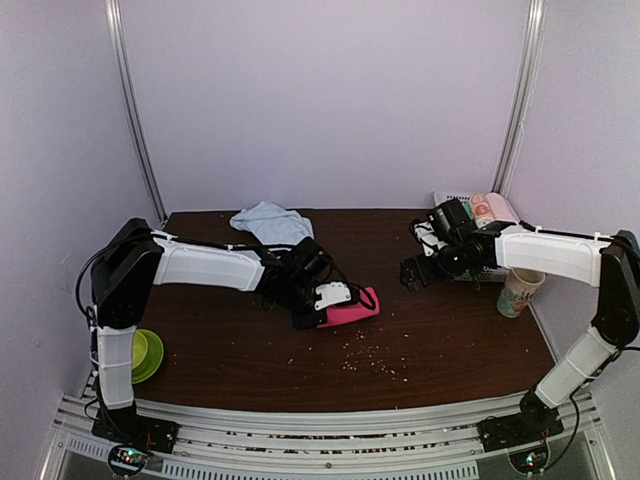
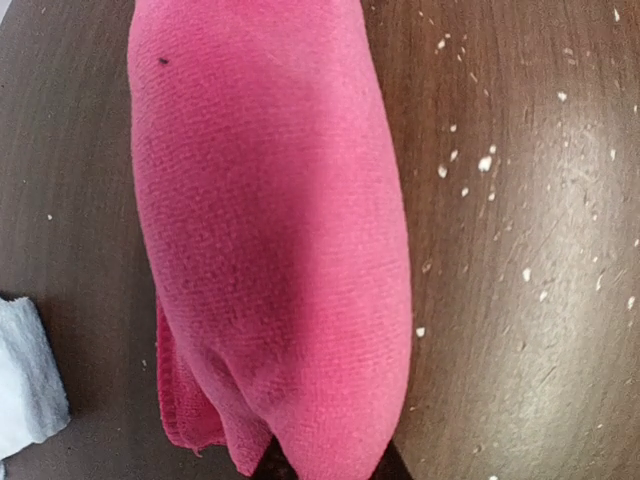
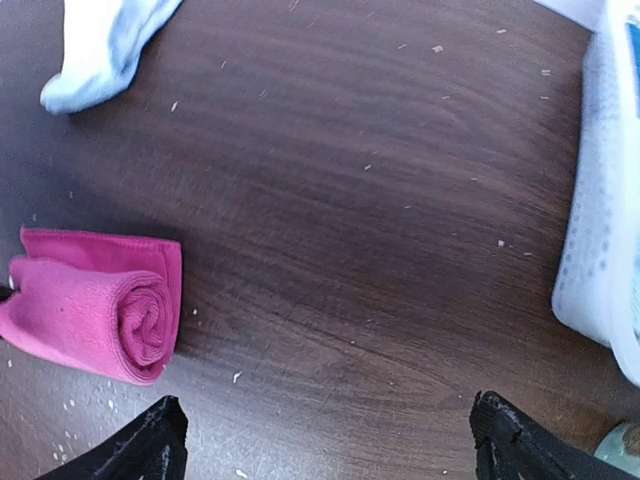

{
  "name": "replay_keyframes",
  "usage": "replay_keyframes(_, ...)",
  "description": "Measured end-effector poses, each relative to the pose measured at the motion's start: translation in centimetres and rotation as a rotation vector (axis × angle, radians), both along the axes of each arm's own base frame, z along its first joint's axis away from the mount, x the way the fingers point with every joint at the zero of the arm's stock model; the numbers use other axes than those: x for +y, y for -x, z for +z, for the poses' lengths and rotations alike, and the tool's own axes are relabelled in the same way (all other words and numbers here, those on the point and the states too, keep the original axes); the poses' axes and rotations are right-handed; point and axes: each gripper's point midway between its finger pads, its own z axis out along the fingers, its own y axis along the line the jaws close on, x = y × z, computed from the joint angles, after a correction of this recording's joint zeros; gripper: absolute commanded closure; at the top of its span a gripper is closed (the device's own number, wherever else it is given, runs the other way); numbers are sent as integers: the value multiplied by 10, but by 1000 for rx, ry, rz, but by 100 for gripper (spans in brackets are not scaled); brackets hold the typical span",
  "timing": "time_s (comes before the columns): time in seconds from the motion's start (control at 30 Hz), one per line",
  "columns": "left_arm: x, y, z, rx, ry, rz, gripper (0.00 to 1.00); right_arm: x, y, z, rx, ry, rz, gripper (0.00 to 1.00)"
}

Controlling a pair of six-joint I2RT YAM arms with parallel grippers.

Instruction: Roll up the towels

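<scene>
Left end effector [image 1: 310, 316] gripping rolled pink towel [image 1: 352, 309], right end effector [image 1: 410, 273] open, blue towel [image 1: 270, 222] behind, crumbs [image 1: 365, 355] nearby

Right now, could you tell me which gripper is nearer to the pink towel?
Left. The left gripper is closed on one end of the rolled pink towel; the right gripper hangs open off to the towel's right, not touching it.

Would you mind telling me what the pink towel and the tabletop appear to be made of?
The pink towel looks like soft matte microfibre or terry cloth, showing a fine nubby weave. The tabletop seems dark wood or wood-look laminate, semi-gloss, with grain streaks and light reflections.
</scene>
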Motion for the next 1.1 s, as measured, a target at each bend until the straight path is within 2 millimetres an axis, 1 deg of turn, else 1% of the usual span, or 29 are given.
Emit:
replay_keyframes(0.2, -11, 6, 3, 140, 52, 85, 100, -18, 17, 5, -110, -128, -139, 0)
replay_keyframes(0.3, -13, 11, 5, 227, 78, 112, 100, -23, 15, 8, -132, -165, -210, 1)
replay_keyframes(0.4, -15, 15, 7, 311, 101, 138, 100, -21, 14, 13, -158, -172, -249, 1)
replay_keyframes(0.47, -16, 15, 8, 369, 119, 157, 100, -14, 17, 16, -169, -159, -251, 1)
replay_keyframes(0.53, -17, 14, 8, 425, 136, 180, 100, -2, 19, 17, -171, -163, -238, 1)
replay_keyframes(0.63, -18, 12, 9, 494, 161, 214, 100, 11, 25, 12, -169, -211, -234, 0)
replay_keyframes(0.73, -19, 11, 10, 550, 186, 252, 100, 15, 34, -9, -141, -289, -250, 1)
replay_keyframes(0.83, -20, 10, 12, 604, 212, 296, 100, 15, 50, -38, -87, -377, -282, 4)
replay_keyframes(0.9, -21, 9, 13, 636, 232, 326, 100, 17, 58, -49, -61, -442, -306, 6)
replay_keyframes(0.97, -23, 7, 13, 658, 249, 358, 100, 27, 62, -51, -43, -523, -316, 8)
replay_keyframes(1.1, -28, 3, 14, 684, 281, 422, 100, 55, 57, -47, -13, -676, -308, 11)
